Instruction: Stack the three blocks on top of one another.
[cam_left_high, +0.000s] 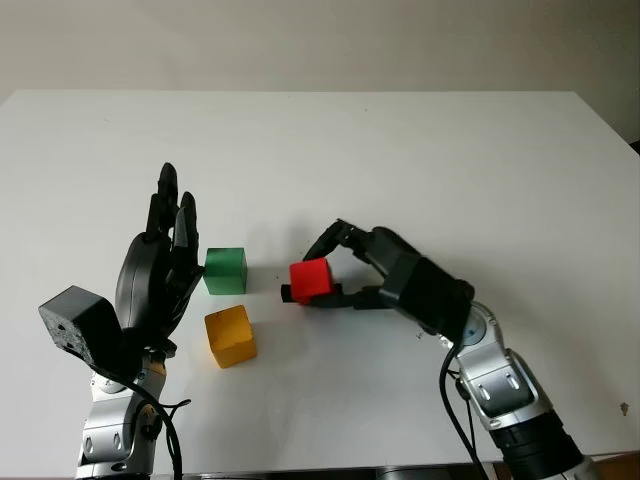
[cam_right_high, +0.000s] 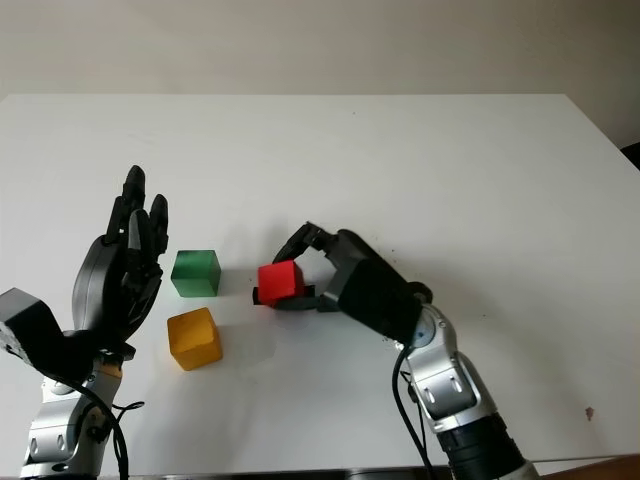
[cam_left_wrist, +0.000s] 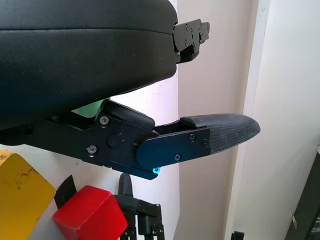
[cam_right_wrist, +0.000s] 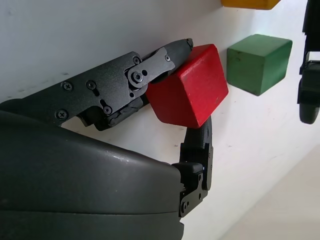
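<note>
Now the right hand (cam_left_high: 330, 275) is clamped on the red block (cam_left_high: 311, 279), its black fingers (cam_right_wrist: 165, 55) pressing the block from opposite sides. In the right wrist view the red block sits tilted between those fingers, and whether it is lifted clear of the white desk (cam_left_high: 420, 150) cannot be told. It is near the middle of the desk, just to the right of the green block (cam_left_high: 225, 270) and apart from it.

The green block stands flat on the desk. The yellow block (cam_left_high: 230, 336) lies just in front of it, nearer the robot, turned a little askew; the two are close but not touching.

The left hand (cam_left_high: 165, 260) is open, held upright just to the left of the green and yellow blocks, gripping nothing. Its fingers (cam_left_wrist: 220, 132) point up and away from the robot.

No brand, label or writing can be read on the blocks, the hands or the desk.
</note>
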